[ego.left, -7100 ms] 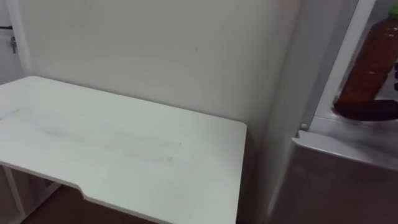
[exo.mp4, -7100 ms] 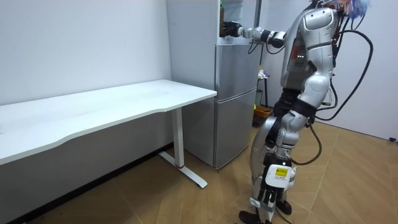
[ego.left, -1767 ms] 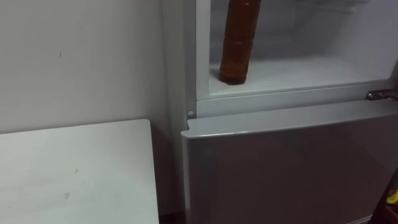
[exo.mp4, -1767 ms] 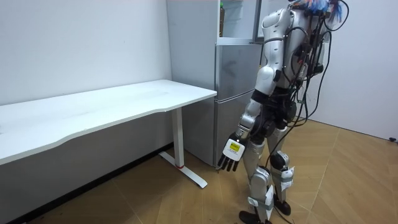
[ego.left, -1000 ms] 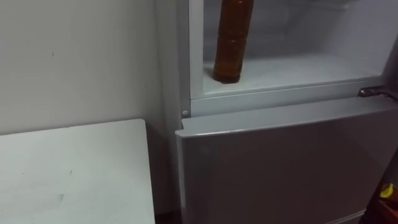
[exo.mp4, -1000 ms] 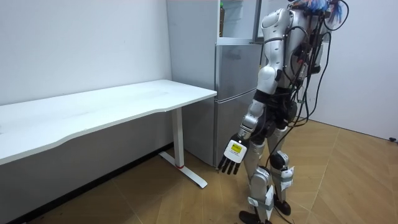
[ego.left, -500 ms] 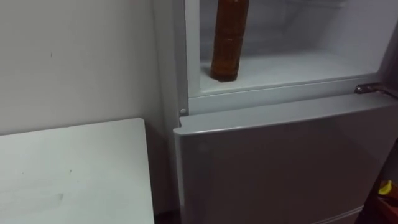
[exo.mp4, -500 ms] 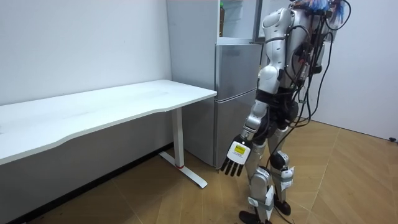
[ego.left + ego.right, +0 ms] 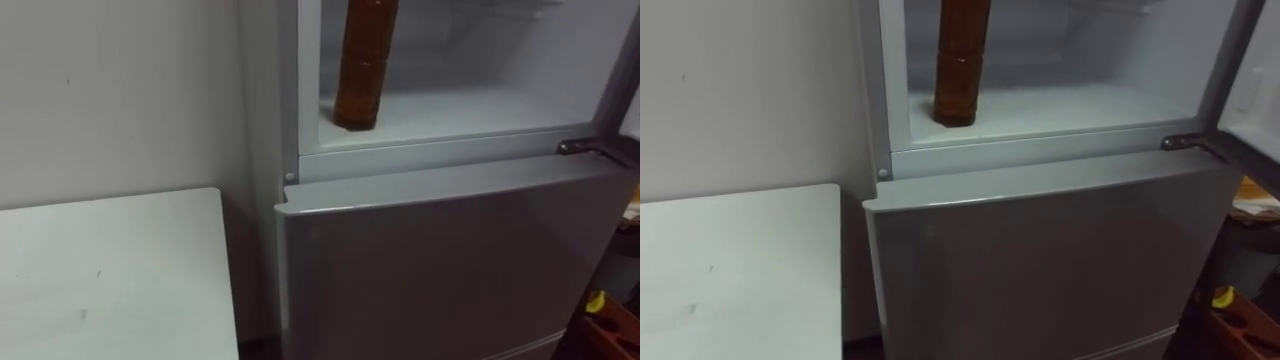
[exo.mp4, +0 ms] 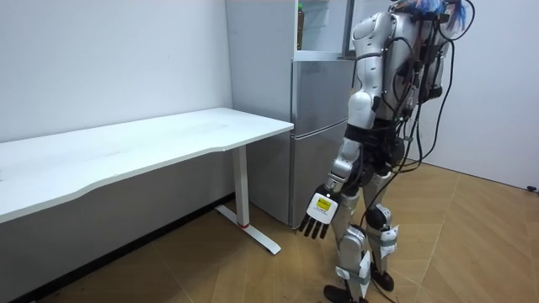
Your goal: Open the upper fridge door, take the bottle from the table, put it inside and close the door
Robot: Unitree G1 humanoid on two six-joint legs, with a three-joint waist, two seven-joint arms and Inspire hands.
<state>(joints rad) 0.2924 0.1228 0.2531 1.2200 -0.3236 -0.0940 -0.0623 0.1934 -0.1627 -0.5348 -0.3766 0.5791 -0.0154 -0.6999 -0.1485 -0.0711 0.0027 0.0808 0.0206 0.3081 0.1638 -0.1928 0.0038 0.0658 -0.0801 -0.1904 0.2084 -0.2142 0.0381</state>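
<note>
A brown bottle (image 9: 360, 70) stands upright on the white shelf (image 9: 480, 105) of the upper fridge compartment, at its left end near the front rim. Its top runs past the upper edge of the eye views. Nothing holds it. I stand right in front of the fridge (image 10: 316, 126). My left hand (image 10: 318, 215) hangs open at knee height beside my leg, fingers straight and pointing down.
The upper fridge door (image 9: 615, 80) stands open at the right, with a metal hinge (image 9: 585, 147) at its foot. The lower grey door (image 9: 440, 260) is closed. A white table (image 9: 110, 270) stands against the wall left of the fridge. Yellow items (image 9: 600, 302) lie in a basket and on a rack at the right.
Seven seconds ago a hand held the bottle at the fridge; now the bottle stands alone on the shelf. The left arm hangs down. The eye views have shifted slightly.
</note>
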